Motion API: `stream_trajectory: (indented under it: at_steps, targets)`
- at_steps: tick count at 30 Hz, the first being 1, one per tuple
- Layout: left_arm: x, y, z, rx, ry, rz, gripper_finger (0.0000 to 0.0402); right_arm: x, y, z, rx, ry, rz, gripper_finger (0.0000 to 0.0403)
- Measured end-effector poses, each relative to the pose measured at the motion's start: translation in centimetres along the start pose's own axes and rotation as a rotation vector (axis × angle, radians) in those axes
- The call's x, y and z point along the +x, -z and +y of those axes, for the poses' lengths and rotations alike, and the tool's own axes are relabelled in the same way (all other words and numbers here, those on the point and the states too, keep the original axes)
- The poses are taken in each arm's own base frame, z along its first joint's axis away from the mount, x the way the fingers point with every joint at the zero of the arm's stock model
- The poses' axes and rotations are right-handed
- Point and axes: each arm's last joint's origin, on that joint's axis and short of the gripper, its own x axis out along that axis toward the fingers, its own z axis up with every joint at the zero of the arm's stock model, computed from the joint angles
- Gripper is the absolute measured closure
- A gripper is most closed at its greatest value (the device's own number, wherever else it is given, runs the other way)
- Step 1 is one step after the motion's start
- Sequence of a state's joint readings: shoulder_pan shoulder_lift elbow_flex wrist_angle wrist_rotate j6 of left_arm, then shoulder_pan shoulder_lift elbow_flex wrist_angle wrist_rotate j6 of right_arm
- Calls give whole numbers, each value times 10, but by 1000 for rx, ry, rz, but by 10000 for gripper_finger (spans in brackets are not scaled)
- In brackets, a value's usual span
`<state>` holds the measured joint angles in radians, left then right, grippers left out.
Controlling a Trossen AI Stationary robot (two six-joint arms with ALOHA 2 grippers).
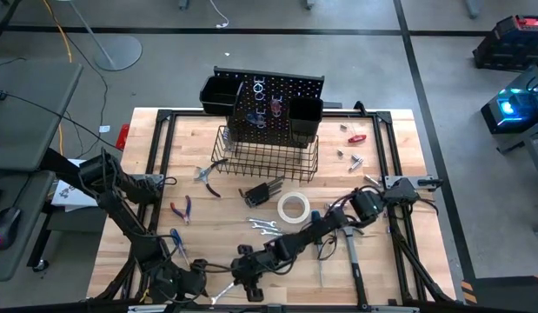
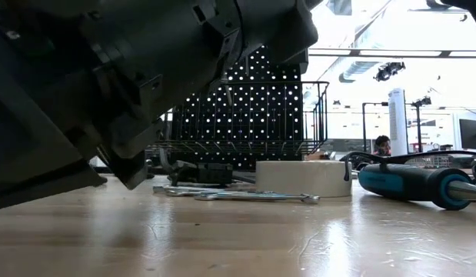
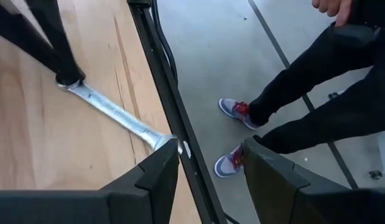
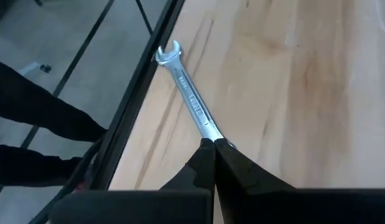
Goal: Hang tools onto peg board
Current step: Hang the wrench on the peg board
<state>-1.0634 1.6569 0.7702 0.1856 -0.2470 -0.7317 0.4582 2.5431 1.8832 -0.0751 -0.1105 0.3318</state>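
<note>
A silver wrench [image 4: 191, 99] lies near the table's near edge, also seen in the high view [image 1: 221, 294]. My right gripper [image 4: 215, 144] reaches across to it and is shut on one end. My left gripper [image 3: 211, 149] is open at the near edge [image 1: 197, 280], one finger beside the wrench's other end [image 3: 162, 140]; whether it touches, I cannot tell. The peg board [image 1: 277, 96] stands upright at the far side with its wire basket [image 1: 269, 158]. A white tape roll [image 1: 293, 207], more wrenches [image 1: 264, 226], a hammer [image 1: 351, 254] and pliers [image 1: 182, 209] lie on the table. My right gripper pinches the wrench's shaft at its end [image 4: 211, 134], between the two fingertips, slanting down from above and in line with the wrench's length. The open-jaw end [image 4: 169, 53] points at the table's edge. The wrench looks flat on the tabletop.
A black frame rail [image 3: 173, 118] runs along the table's near edge. A person's legs and shoes [image 3: 232, 111] stand on the floor just beyond it. A blue-handled screwdriver [image 2: 414, 183] lies right of the tape roll [image 2: 303, 177]. A red-handled screwdriver [image 1: 355, 137] lies by the far right.
</note>
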Motion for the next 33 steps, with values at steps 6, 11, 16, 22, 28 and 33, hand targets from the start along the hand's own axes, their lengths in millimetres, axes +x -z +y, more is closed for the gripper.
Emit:
stream_trajectory:
  at_steps: [6, 11, 16, 22, 28, 33]
  targets:
    - [0, 1, -1, 13, 4, 3, 239, 2, 3, 14, -38, -47, -17, 403]
    - [3, 1, 1, 38, -3, 1, 239, 2, 3, 17, -19, -27, -32, 403]
    - [17, -3, -1, -64, 75, -47, 239, 2, 3, 17, -20, -12, -37, 403]
    - [44, -8, -3, -105, 84, 90, 232, 2, 3, 17, -18, -9, -36, 403]
    - [49, -14, 0, -140, 31, 70, 221, 3, 4, 21, -38, -20, -34, 403]
    - [48, -16, -3, -217, 36, 45, 220, 4, 6, 29, -87, -35, -48, 403]
